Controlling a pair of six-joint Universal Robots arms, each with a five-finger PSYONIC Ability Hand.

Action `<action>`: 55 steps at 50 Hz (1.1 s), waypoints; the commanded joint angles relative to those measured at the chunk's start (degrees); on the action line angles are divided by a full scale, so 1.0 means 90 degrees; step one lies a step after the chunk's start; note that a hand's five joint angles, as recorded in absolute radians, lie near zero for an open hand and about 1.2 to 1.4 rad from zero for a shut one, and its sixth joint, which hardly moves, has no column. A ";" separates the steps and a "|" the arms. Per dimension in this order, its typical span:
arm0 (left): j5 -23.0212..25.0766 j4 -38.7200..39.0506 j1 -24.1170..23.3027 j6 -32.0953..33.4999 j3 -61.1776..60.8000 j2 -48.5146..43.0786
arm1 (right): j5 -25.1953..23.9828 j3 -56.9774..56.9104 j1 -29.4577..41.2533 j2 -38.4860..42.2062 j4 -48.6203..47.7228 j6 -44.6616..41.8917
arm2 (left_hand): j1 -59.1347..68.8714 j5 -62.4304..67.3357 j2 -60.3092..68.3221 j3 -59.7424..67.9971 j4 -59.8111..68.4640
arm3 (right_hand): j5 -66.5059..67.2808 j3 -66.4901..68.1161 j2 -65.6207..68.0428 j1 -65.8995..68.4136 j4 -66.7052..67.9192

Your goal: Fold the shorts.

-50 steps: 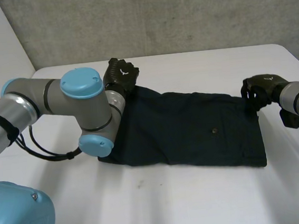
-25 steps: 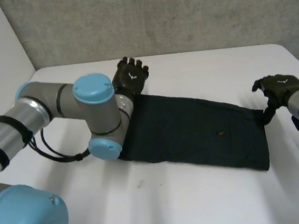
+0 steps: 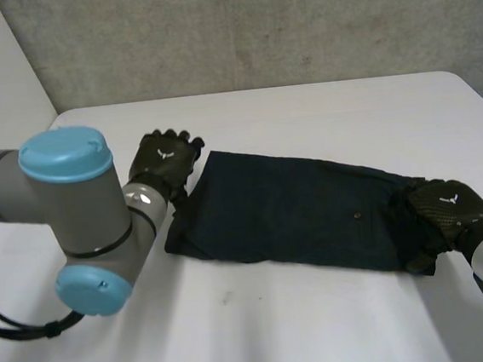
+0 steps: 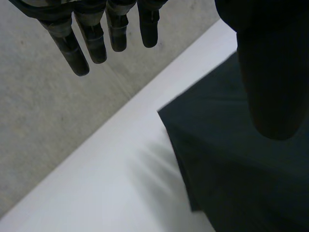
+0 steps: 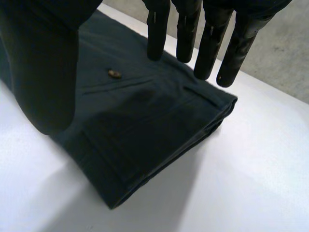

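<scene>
Shorts (image 3: 296,218) lie mid-table (image 3: 324,327); both hands open.
Left hand (image 3: 164,161): straight fingers just beside their left end. Right hand (image 3: 449,205): straight fingers over their right end.

The black right hand (image 5: 186,29) holds straight fingers above the folded dark navy cloth shorts (image 5: 145,125) on the white bench (image 5: 251,169).
</scene>
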 commanded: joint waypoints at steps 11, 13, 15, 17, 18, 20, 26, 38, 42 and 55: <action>0.0066 0.0362 0.0020 -0.0047 -0.0774 0.0311 | 0.0035 -0.0252 -0.0156 0.1215 -0.0536 -0.0377 | -0.0110 -0.0250 -0.0119 -0.0175 -0.0131 | 0.6426 0.6373 0.6452 0.6757 0.6403; 0.0076 0.0362 0.0011 -0.0057 -0.0823 0.0418 | 0.0083 -0.0252 -0.0303 0.1041 -0.0595 -0.0464 | -0.0110 -0.0250 -0.0119 -0.0175 -0.0131 | 0.6426 0.6373 0.6452 0.6757 0.6403; 0.0076 0.0362 0.0020 -0.0057 -0.0872 0.0526 | 0.0152 -0.0291 -0.0400 0.0738 -0.0566 -0.0610 | -0.0110 -0.0250 -0.0119 -0.0175 -0.0131 | 0.6426 0.6373 0.6452 0.6757 0.6403; 0.0076 0.0371 0.0030 -0.0057 -0.0949 0.0740 | 0.0239 -0.0369 -0.0508 0.0252 -0.0527 -0.0980 | -0.0110 -0.0250 -0.0119 -0.0175 -0.0131 | 0.6426 0.6373 0.6452 0.6757 0.6403; 0.0076 0.0362 0.0049 -0.0057 -0.0979 0.0809 | 0.0259 -0.0418 -0.0567 0.0132 -0.0488 -0.1137 | -0.0110 -0.0250 -0.0119 -0.0175 -0.0131 | 0.6426 0.6373 0.6452 0.6757 0.6403; 0.0076 0.0372 0.0118 -0.0057 -0.1057 0.0955 | 0.0269 -0.0516 -0.0654 0.0024 -0.0429 -0.1449 | -0.0129 -0.0269 -0.0138 -0.0194 -0.0150 | 0.6426 0.6373 0.6452 0.6757 0.6403; 0.0115 0.0372 0.0479 -0.0057 -0.1438 0.1561 | 0.0445 -0.1404 -0.0578 0.0063 0.0098 -0.2622 | -0.0129 -0.0269 -0.0138 -0.0194 -0.0150 | 0.6426 0.6373 0.6452 0.6757 0.6403; 0.0477 0.0499 0.0860 -0.0076 -0.1878 0.2098 | 0.0299 -0.3162 0.3201 0.1517 0.0489 -0.3374 | -0.0129 -0.0269 -0.0138 -0.0194 -0.0150 | 0.6426 0.6373 0.6452 0.6757 0.6403; 0.0477 0.0508 0.0831 -0.0086 -0.1839 0.2079 | -0.0110 -0.3231 0.3554 0.2132 0.0596 -0.4047 | -0.0147 -0.0287 -0.0156 -0.0212 -0.0169 | 0.6426 0.6373 0.6452 0.6757 0.6403; 0.0408 0.0997 0.0335 -0.0076 -0.0484 0.1017 | -0.0171 -0.3475 0.2618 0.1275 0.0479 -0.1641 | -0.0036 -0.0176 -0.0045 -0.0101 -0.0057 | -0.1352 -0.1405 -0.1326 -0.1021 -0.1375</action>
